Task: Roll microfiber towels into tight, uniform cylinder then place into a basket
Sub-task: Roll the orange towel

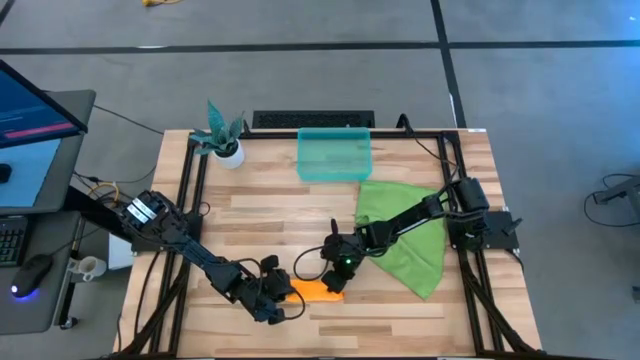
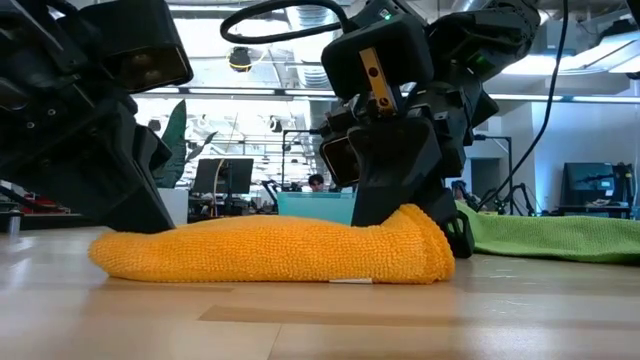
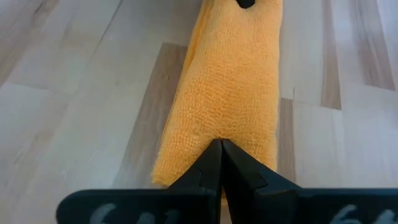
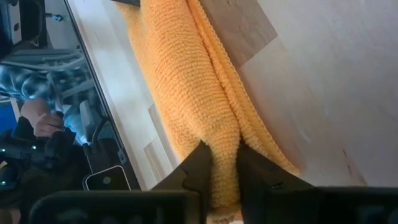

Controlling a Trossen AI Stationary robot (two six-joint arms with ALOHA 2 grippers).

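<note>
I'm working both arms at the near edge of the table point(image 1: 260, 215), where the orange towel point(image 2: 280, 250) is lying as a rolled log, flatter at one end than the other. My left pincer point(image 3: 221, 163) is fully closed, tips together, pressing down at one end of the roll, holding nothing between them. My right pincer point(image 4: 222, 163) is slightly parted and pinching a fold of the orange towel at the other end. The green towel point(image 1: 402, 232) is lying unrolled and rumpled under the right arm, just in front of the basket point(image 1: 334, 155), which is sitting empty at the far edge beside a potted plant point(image 1: 222, 135). Risks as I judge them: if the right pincer is loosening, the outer layer could spring open and the roll unwind; the loose flap seen in the right wrist view could drag; lifting by one end could let the roll sag or telescope; and the right arm could snag the green towel while carrying to the basket.
</note>
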